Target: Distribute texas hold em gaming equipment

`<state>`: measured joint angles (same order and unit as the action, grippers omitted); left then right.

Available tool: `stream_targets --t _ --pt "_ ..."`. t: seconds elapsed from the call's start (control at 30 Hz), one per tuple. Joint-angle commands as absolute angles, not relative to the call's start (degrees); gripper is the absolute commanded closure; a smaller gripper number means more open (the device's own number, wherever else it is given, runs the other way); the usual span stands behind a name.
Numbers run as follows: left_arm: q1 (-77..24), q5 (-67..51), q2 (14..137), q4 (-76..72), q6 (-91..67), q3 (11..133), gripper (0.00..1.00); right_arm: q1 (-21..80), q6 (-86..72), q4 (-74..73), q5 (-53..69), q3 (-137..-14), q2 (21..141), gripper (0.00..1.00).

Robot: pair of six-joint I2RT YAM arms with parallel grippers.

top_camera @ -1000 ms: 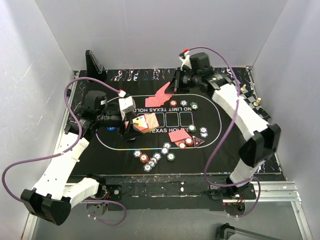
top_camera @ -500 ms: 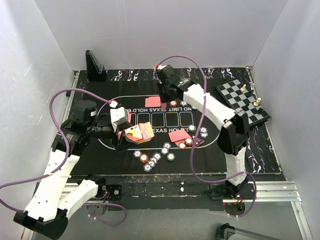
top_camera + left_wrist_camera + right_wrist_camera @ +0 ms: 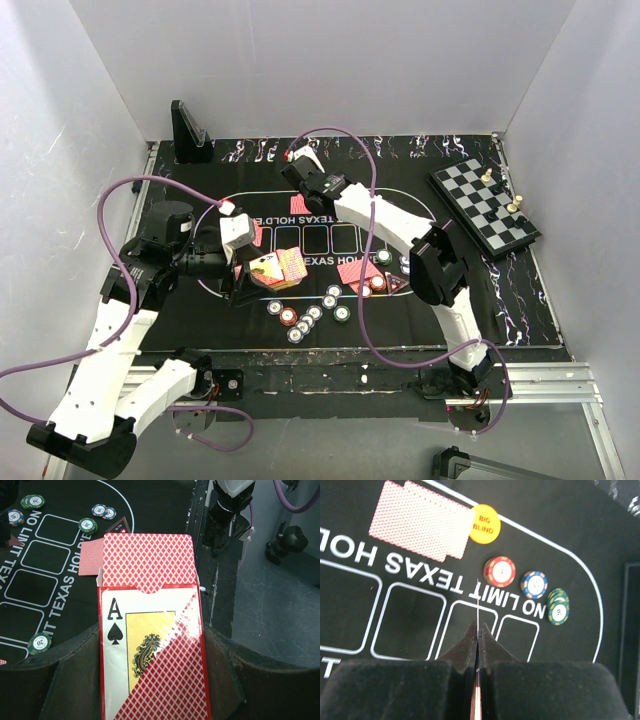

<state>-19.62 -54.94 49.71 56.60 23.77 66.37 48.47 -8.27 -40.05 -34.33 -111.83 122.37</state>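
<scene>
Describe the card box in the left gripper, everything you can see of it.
The card box is a glossy red cardboard case with a diamond-lattice pattern. Its front is printed with an ace of spades and has a thumb notch at the top edge. A red-patterned panel, either a flap or cards, juts past the mouth. The left gripper clamps it by its long sides and holds it above the black mat, over the left part of the printed oval.

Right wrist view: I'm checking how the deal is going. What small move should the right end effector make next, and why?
Probably lower the playing card toward the outlined box beneath it and lay it flat before opening. The right end effector is shut on the card, held edge-on over that box, while two face-down cards already lie beside the yellow BIG BLIND button.
</scene>
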Motion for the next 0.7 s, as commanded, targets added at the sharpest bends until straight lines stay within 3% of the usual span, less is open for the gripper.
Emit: stream_targets --t 0.0,0.57,0.67 --pt "-19.42 -57.13 49.04 56.25 22.86 69.17 1.00 51.32 -3.35 -33.41 -43.05 -112.15 124.53 0.99" --pt "-19.42 -56.25 49.66 55.55 22.32 70.84 1.00 59.68 -6.24 -33.05 -41.14 -112.06 134.30 0.99" --pt "-19.42 -56.08 49.57 55.63 22.33 70.75 1.00 59.76 -7.12 -33.40 -38.42 -112.15 134.30 0.80"
